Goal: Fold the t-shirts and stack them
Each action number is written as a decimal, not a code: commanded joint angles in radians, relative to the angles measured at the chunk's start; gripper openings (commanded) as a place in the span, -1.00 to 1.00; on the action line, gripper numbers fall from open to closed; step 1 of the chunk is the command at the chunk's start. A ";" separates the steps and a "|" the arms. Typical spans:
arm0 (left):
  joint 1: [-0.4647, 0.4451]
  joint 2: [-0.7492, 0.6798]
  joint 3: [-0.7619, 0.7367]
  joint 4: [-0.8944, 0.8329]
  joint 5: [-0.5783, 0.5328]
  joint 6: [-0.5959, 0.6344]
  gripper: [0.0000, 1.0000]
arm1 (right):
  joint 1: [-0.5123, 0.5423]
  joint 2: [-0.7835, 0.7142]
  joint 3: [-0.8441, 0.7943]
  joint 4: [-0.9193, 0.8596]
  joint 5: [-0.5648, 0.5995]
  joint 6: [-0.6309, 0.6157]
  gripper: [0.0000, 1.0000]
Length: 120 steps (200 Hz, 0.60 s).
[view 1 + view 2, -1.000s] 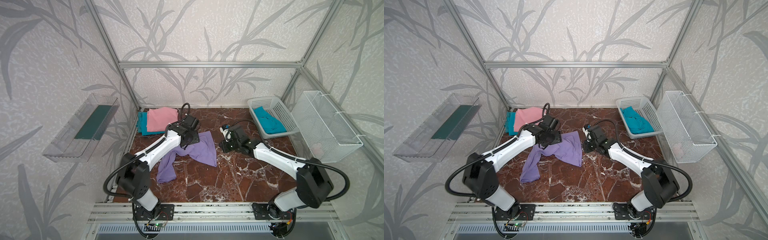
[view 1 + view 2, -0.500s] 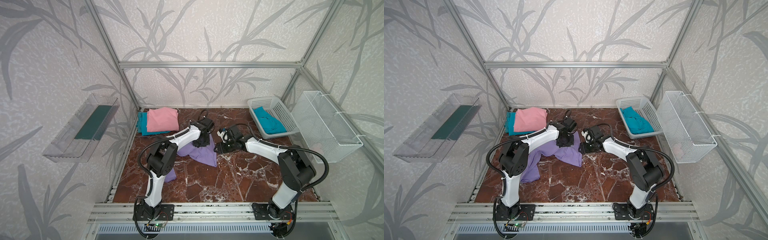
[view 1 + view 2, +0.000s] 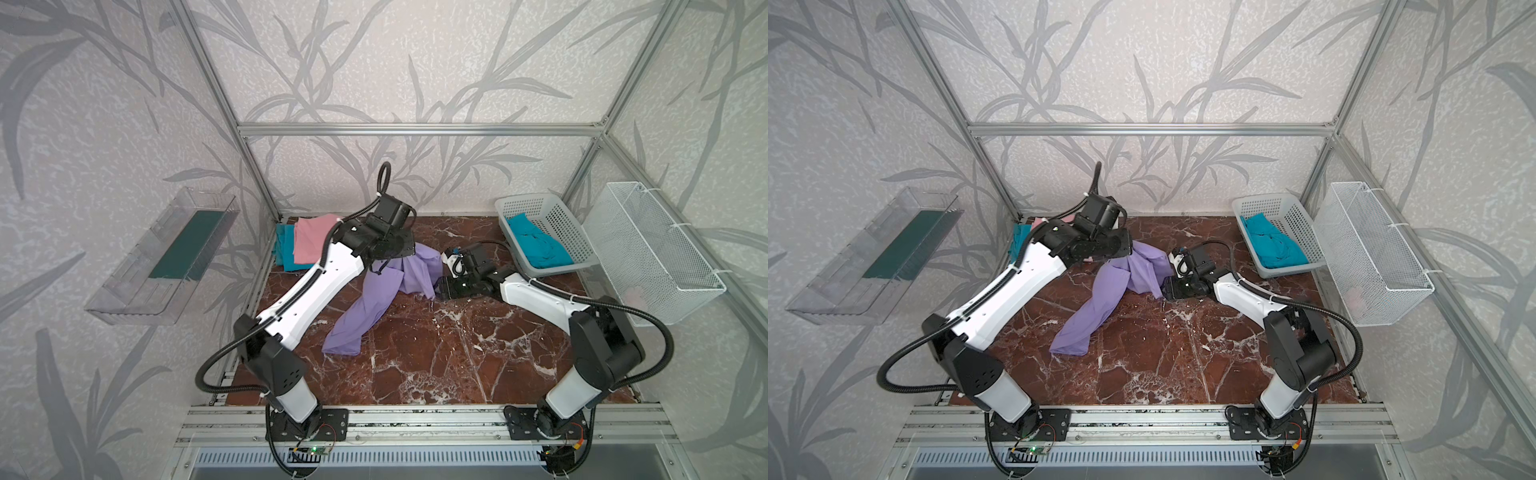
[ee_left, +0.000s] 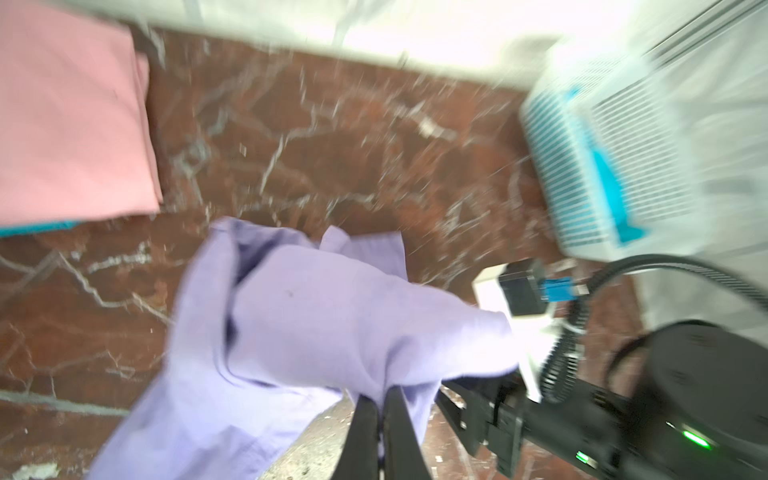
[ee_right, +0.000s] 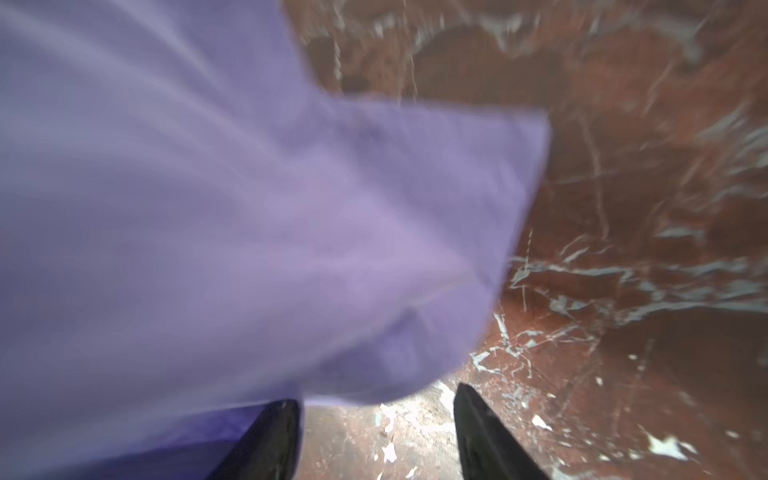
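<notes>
My left gripper (image 4: 380, 399) has its jaws pressed together on a pinch of the lavender t-shirt (image 4: 316, 324), with cloth bunched over the tips. My right gripper (image 5: 376, 395) stands partly open with nothing between its fingers. A lavender fold hangs just in front of one of them, and I cannot tell whether it touches.

In both top views the shirt is raised at its far end between the two grippers, and a twisted tail trails down onto the marble table (image 3: 436, 353) toward the front. Behind the left arm a pink t-shirt (image 3: 309, 237) lies folded on a folded teal t-shirt (image 3: 284, 253). A crumpled teal t-shirt (image 3: 536, 245) sits in the white basket (image 3: 559, 222).

I judge the cloth light, limp and clingy, so it will sag and twist from a single pinch. I would take a second hold with the right gripper at a hem corner or shoulder seam, well apart from the left pinch, so the shirt can be spread flat.
</notes>
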<state>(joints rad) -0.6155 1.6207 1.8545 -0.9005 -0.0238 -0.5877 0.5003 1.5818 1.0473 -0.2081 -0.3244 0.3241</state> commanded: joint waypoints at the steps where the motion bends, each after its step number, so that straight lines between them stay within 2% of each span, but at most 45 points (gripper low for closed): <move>1: 0.001 0.011 0.165 -0.064 0.051 0.053 -1.00 | -0.004 -0.146 -0.067 0.101 0.082 -0.020 0.20; 31: 0.001 0.068 0.339 -0.039 0.220 0.052 -1.00 | -0.004 -0.298 -0.102 0.099 0.159 -0.034 0.21; 76: 0.004 0.169 0.533 -0.028 0.357 0.053 -1.00 | -0.004 -0.540 -0.143 0.040 0.284 -0.067 0.39; 102: 0.027 0.191 0.526 0.007 0.460 0.022 -1.00 | 0.002 -0.599 -0.139 0.024 0.258 -0.067 0.39; 120: 0.046 0.183 0.455 0.047 0.511 -0.010 -1.00 | 0.014 -0.591 -0.129 0.027 0.268 -0.065 0.39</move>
<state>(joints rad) -0.5968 1.8103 2.3562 -0.9211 0.3622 -0.5625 0.5026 0.9859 0.9131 -0.1490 -0.0849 0.2726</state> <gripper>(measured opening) 0.048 0.695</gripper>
